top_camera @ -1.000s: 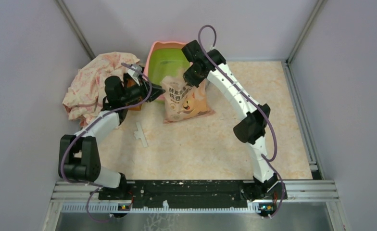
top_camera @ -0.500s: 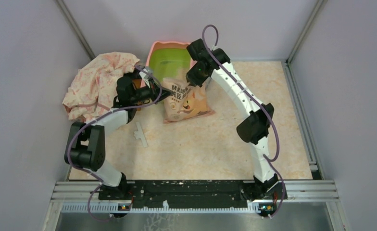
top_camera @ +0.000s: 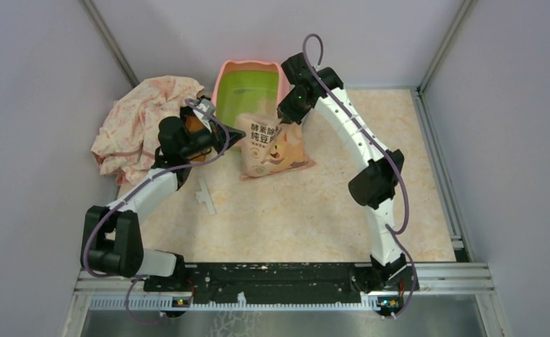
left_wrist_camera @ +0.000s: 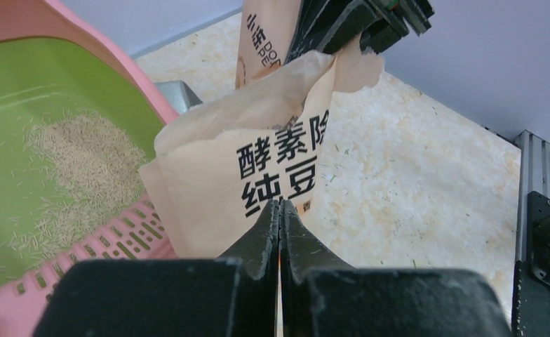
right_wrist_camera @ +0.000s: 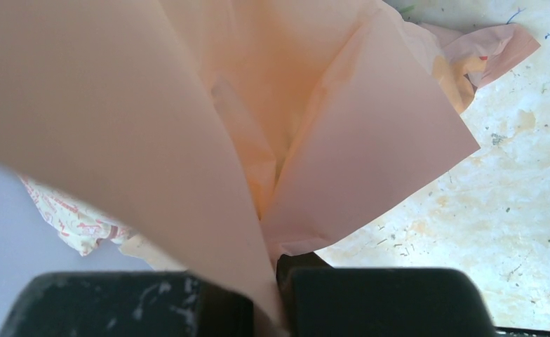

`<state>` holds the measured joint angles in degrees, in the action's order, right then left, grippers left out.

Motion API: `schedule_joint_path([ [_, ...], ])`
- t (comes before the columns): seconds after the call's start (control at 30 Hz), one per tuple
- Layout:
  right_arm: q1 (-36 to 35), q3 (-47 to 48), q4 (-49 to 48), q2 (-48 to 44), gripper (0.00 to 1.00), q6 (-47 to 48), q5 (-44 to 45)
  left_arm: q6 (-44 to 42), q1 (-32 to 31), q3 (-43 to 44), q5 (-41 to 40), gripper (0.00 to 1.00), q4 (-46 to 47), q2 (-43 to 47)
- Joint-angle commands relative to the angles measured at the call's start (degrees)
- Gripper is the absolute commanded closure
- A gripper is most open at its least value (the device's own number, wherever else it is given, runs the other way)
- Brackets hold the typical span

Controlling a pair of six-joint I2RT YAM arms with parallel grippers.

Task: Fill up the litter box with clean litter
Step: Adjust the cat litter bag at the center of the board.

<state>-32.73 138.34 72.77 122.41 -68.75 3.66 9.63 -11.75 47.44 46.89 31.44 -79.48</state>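
Place: robot test cell, a lab-type enclosure.
Walls: plain grey-lilac panels (top_camera: 41, 105) on three sides, metal corner posts (top_camera: 109, 42).
Mounting: left arm (top_camera: 146, 189) and right arm (top_camera: 349, 133) based on an aluminium rail (top_camera: 279, 277).
Surface: scuffed peach marbled sheet (top_camera: 293, 210).

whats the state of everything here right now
litter box: mostly bare inside
clean litter: thin patch in the box
litter bag: upper end held up, lower end on table
right gripper: shut on litter bag
left gripper: shut, tips at the bag's edge, grip unclear
cloth: crumpled
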Motion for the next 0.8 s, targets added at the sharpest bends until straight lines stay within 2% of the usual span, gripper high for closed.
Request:
schedule_joint_path([
  [0.0, 2.9, 1.2, -1.8, -4.5, 1.0, 2.0, 2.3, -1.0, 0.2, -2.0, -0.6, 1.0, -1.0, 0.3],
  [0.07, 3.4, 1.8, -1.7, -4.1, 1.0, 2.7, 1.8, -1.3, 0.2, -2.6, -0.5, 0.99, -1.1, 0.0],
  [0.1, 3.6, 2.0, -1.6, -3.9, 1.0, 3.2, 1.5, -1.3, 0.2, -2.9, -1.4, 0.91, -1.1, 0.0],
  [0.17, 4.2, 2.5, -1.1, -3.7, 1.0, 4.2, 0.9, -1.3, 0.2, -3.8, -4.4, 0.66, -0.8, 0.8],
  [0.2, 4.4, 2.4, -0.9, -3.9, 1.0, 4.6, 0.7, -0.9, 0.2, -4.1, -5.9, 0.39, -0.1, 1.1],
  [0.23, 4.4, 2.1, -0.7, -4.1, 1.0, 5.1, 0.8, -0.3, 0.2, -4.4, -6.9, 0.21, 1.1, 1.2],
  [0.27, 4.4, 1.3, -1.0, -4.6, 1.0, 5.5, 0.8, 0.2, 0.2, -4.4, -6.9, 0.15, 3.3, 0.8],
  [0.33, 4.4, -0.9, -2.0, -6.0, 1.0, 6.0, -0.1, 1.3, 0.2, -2.5, -4.6, 0.11, 5.8, -1.7],
  [0.37, 4.4, -2.0, -2.5, -6.4, 1.0, 6.3, -0.5, 2.0, 0.2, -1.1, -3.1, 0.03, 6.1, -3.2],
  [0.4, 4.4, -2.8, -3.2, -6.8, 1.0, 6.6, -1.0, 2.7, 0.2, 0.3, -1.7, 0.02, 6.4, -4.7],
  [0.5, 4.4, -3.7, -3.4, -7.1, 1.0, 7.8, -2.4, 5.1, 0.1, 3.1, 1.5, 0.01, 9.7, -9.1],
  [0.67, 4.1, -6.8, -4.8, -8.8, 1.0, 9.0, -3.5, 9.0, -0.3, 4.3, 2.4, 0.01, 16.7, -13.6],
  [0.77, 4.0, -9.0, -6.4, -10.1, 1.0, 9.1, -5.7, 6.9, -2.3, 6.8, 2.4, 0.01, 13.8, -15.5],
])
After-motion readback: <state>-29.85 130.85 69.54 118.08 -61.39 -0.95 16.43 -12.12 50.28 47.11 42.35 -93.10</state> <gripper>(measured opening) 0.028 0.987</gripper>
